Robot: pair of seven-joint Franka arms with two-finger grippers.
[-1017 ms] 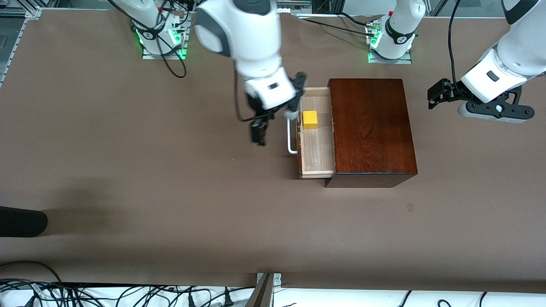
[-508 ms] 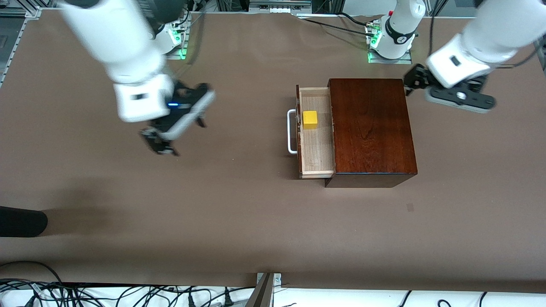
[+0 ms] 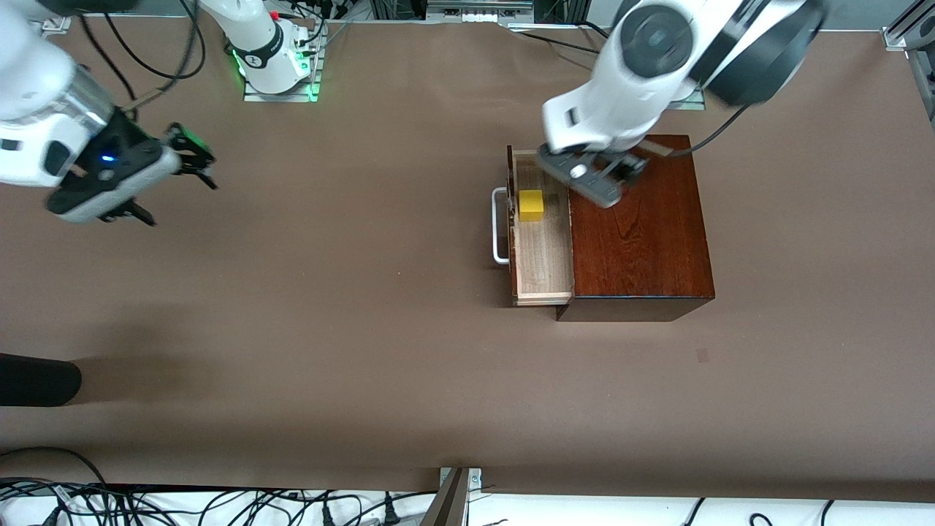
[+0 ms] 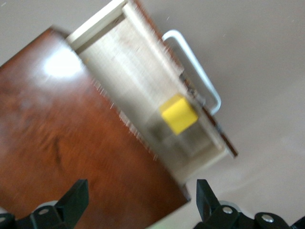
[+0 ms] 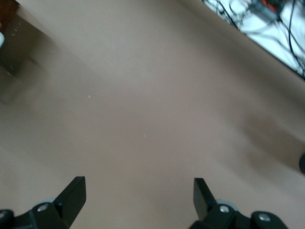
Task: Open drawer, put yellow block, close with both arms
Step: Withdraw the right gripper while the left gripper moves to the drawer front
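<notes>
Hovering my left gripper point(image 3: 595, 175) over the seam between the one mahogany box point(image 3: 637, 219) and its one drawer point(image 3: 542, 256), fingers point(image 4: 76, 198) spread wide, nothing between them. The drawer stands pulled out toward the right arm's end of the table point(image 3: 329, 329), its single white U-handle point(image 3: 499, 226) on the front. One yellow block point(image 3: 531, 205) sits inside the light-wood tray, close to the handle side. My right gripper point(image 3: 186, 157) hangs over bare table at the right arm's end, well apart from the box, fingers point(image 5: 71, 193) released and empty.
</notes>
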